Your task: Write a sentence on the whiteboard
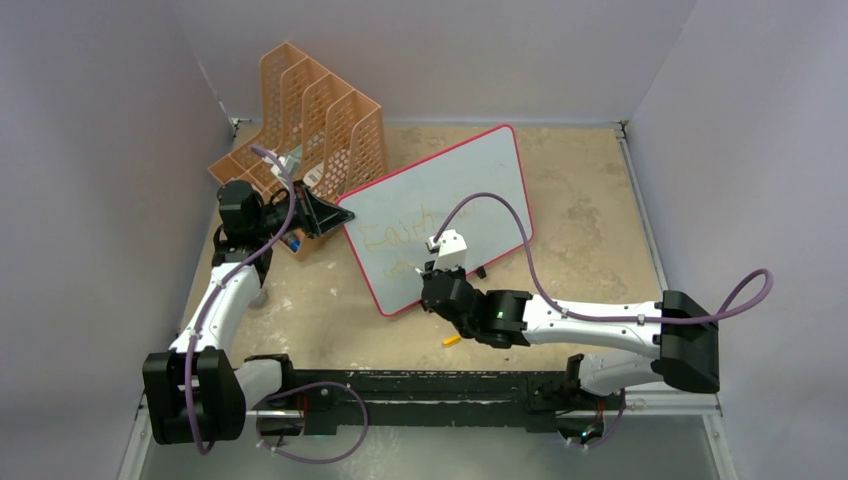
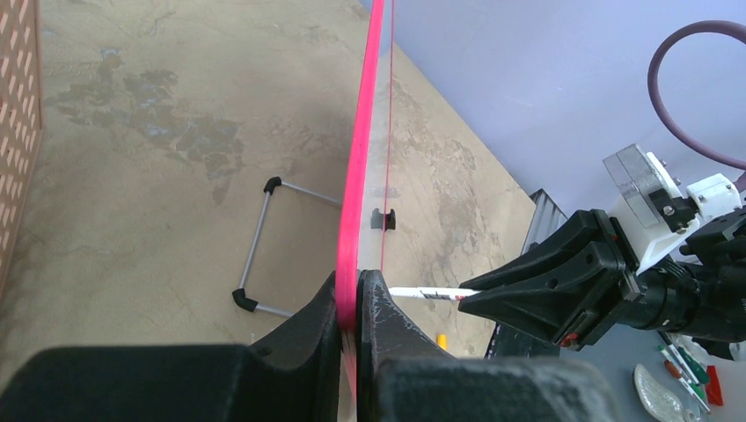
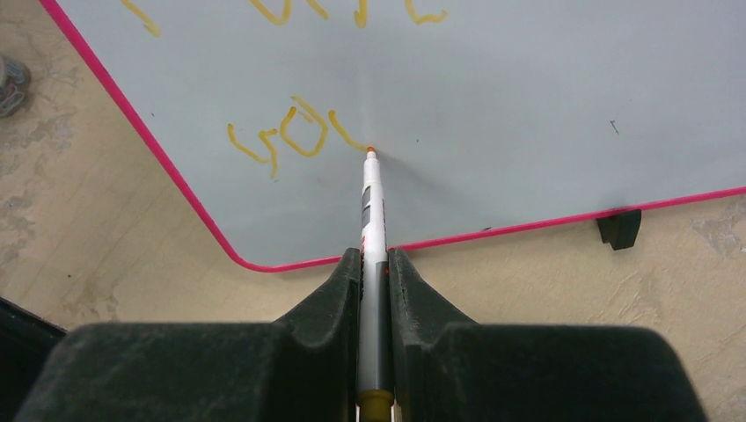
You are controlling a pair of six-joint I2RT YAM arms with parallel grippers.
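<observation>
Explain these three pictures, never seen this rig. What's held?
Two robot arms are bolted at the near edge of a table. The wide picture looks down from above and behind them; the other two come from a camera on each wrist. On the table stand a red-framed whiteboard and an orange file rack. The left tool is shut on the whiteboard's edge, steadying it. The right tool is shut on a marker, tip on the board, partway through the sentence in yellow-orange letters.

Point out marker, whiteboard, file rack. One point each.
marker [image 3: 373, 207]: right wrist view, on the white barrel below the orange tip.
whiteboard [image 1: 480, 170]: top view, on the bare upper-right surface.
file rack [image 1: 335, 125]: top view, on a perforated orange divider.
</observation>
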